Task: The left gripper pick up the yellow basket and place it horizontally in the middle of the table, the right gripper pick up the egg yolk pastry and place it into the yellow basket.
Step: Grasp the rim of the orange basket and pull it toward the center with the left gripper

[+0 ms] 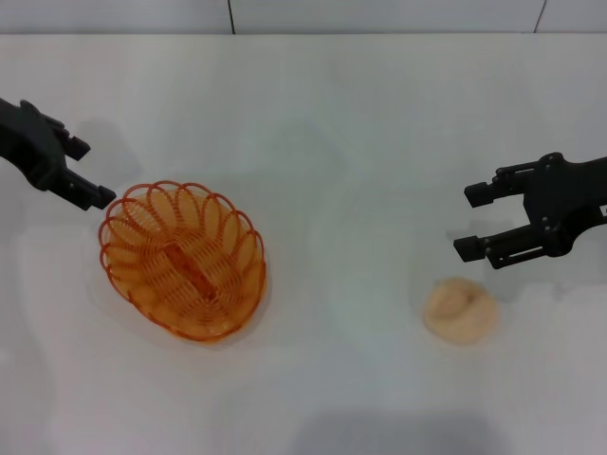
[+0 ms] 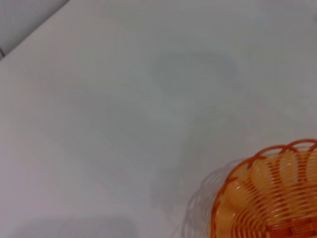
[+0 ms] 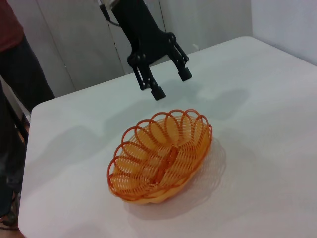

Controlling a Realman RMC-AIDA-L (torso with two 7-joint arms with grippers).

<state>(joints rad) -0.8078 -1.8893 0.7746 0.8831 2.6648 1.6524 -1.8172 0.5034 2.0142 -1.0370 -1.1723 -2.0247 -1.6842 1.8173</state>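
The yellow basket [image 1: 183,261] lies on the white table [image 1: 332,142], left of the middle, its long axis running diagonally. My left gripper [image 1: 90,172] hovers open just off its far-left rim, holding nothing. The right wrist view shows that same left gripper [image 3: 171,83] hanging above the rim of the basket [image 3: 161,156]. Part of the basket [image 2: 270,198] fills a corner of the left wrist view, which shows no fingers. The egg yolk pastry [image 1: 459,309] rests on the table at the right. My right gripper [image 1: 467,222] stands open a little beyond it, not touching it.
A wall runs along the table's far edge [image 1: 303,34]. In the right wrist view a person in a dark red top [image 3: 20,64] stands beside the table's left end, near its rounded corner [image 3: 34,106].
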